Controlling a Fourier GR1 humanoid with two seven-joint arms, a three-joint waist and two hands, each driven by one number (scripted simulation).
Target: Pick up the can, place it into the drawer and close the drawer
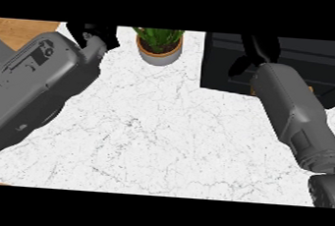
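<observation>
Fingers (pixel 261 46) of the right hand (pixel 247 61), state impossible to tell against the dark drawer (pixel 312 61) at the tabletop's (pixel 161 134) far right corner, may shut it without the unseen can.

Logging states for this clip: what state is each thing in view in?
Black drawer cabinet: open or shut, cannot tell.
Green plant in terracotta pot: upright, on the white marble counter.
Left hand: open, resting at the view's top edge.
Right hand: over the cabinet; grip unclear.
Can: not in view.
</observation>
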